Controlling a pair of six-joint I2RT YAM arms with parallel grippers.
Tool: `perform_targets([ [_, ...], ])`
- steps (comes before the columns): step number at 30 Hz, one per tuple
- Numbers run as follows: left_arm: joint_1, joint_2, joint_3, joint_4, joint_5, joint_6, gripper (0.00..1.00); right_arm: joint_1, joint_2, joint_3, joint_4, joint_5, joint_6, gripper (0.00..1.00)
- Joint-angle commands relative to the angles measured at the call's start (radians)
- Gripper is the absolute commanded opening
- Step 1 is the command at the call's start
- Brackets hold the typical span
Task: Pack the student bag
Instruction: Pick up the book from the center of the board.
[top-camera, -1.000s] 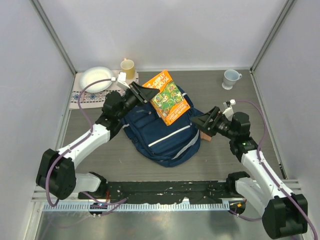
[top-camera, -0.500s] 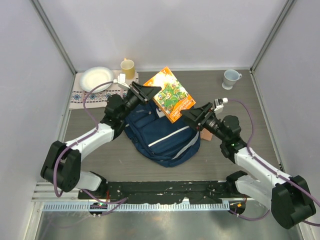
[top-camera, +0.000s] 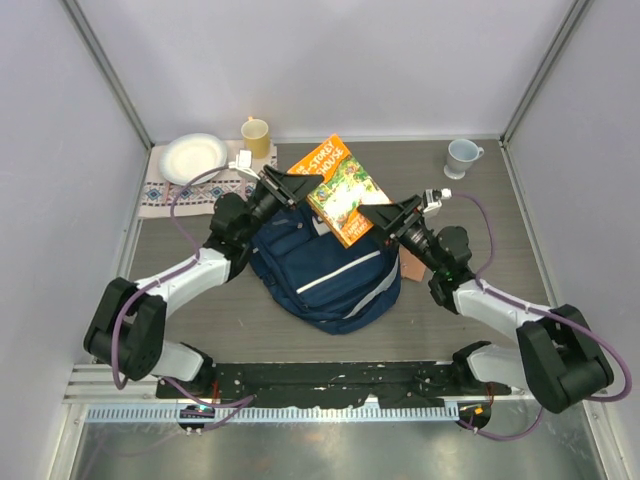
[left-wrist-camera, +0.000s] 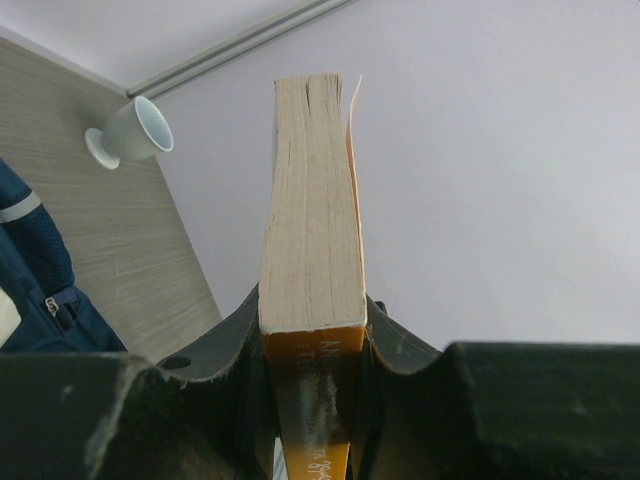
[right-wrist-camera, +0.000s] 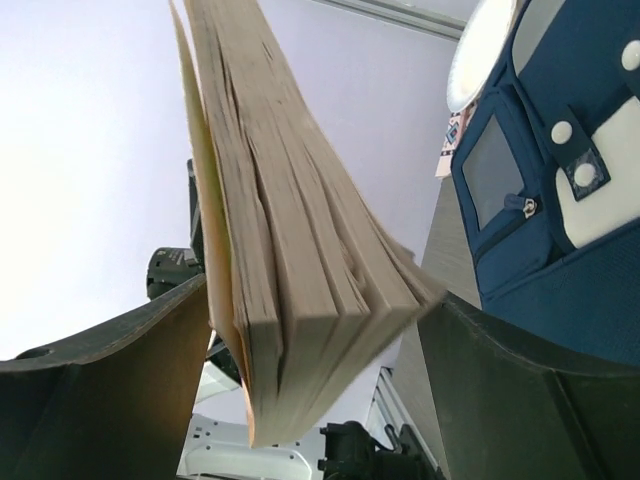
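The large navy-blue fabric backpack with white stripes (top-camera: 330, 275) lies flat on the grey wood-grain table (top-camera: 480, 215), in the middle between the two arms, with its striped front facing up. Above its far end an orange paperback book with a green cartoon cover (top-camera: 340, 188) is held up at a tilt.

The left gripper (top-camera: 298, 187) is clamped on the book's near-left edge. In the left wrist view both fingers press the orange spine end, one against each cover, and the page block stands straight up between them.

The right gripper (top-camera: 378, 214) is at the book's right corner. Its jaws are spread wide, with the slightly fanned pages between them (the gap is clearly broader than the book is thick). I cannot tell whether either finger actually touches the covers.

A small brown object (top-camera: 413, 268) lies just beside the backpack's right side, partly hidden under the right arm, and I cannot tell what it is.

At the far left a round white plate (top-camera: 193, 157) sits on a patterned cloth mat (top-camera: 160, 192), with a yellow mug (top-camera: 256, 133) near it at the back wall. A white cup (top-camera: 461, 156) stands at the far right, well apart from the backpack.
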Motion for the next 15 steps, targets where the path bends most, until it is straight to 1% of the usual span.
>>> perform_targets([
  [1, -0.007, 0.004, 0.001, 0.153, 0.006, -0.044, 0.0, 0.005, 0.046, 0.034, 0.242, 0.013, 0.041, 0.84],
  [2, -0.007, 0.009, -0.002, 0.158, 0.006, -0.045, 0.0, 0.005, 0.046, 0.031, 0.261, 0.017, 0.043, 0.83],
  [3, -0.007, 0.01, -0.003, 0.159, 0.006, -0.047, 0.0, 0.005, 0.044, 0.025, 0.262, 0.024, 0.04, 0.77],
  [5, -0.007, 0.016, -0.005, 0.161, 0.006, -0.047, 0.0, 0.005, 0.029, 0.023, 0.238, 0.03, 0.026, 0.69],
  [6, -0.008, 0.019, -0.005, 0.162, 0.007, -0.047, 0.0, 0.007, 0.023, 0.025, 0.23, 0.03, 0.023, 0.59],
  [8, -0.008, 0.032, -0.002, 0.165, 0.012, -0.05, 0.0, 0.007, 0.012, 0.02, 0.236, 0.03, 0.022, 0.47],
  [9, -0.007, 0.036, 0.0, 0.167, 0.015, -0.052, 0.0, 0.007, 0.008, 0.019, 0.238, 0.03, 0.023, 0.43],
  [11, -0.008, 0.053, 0.003, 0.175, 0.024, -0.059, 0.0, 0.005, 0.005, 0.023, 0.236, 0.024, 0.023, 0.45],
  [12, -0.008, 0.058, 0.003, 0.178, 0.025, -0.062, 0.0, 0.005, 0.005, 0.023, 0.236, 0.025, 0.026, 0.43],
  [13, -0.008, 0.062, 0.004, 0.181, 0.027, -0.065, 0.0, 0.007, 0.003, 0.022, 0.235, 0.028, 0.023, 0.38],
  [14, -0.01, 0.07, 0.004, 0.184, 0.032, -0.07, 0.0, 0.005, 0.0, 0.022, 0.23, 0.03, 0.019, 0.31],
  [15, -0.011, 0.073, 0.006, 0.182, 0.035, -0.07, 0.0, 0.005, 0.0, 0.025, 0.223, 0.028, 0.003, 0.13],
])
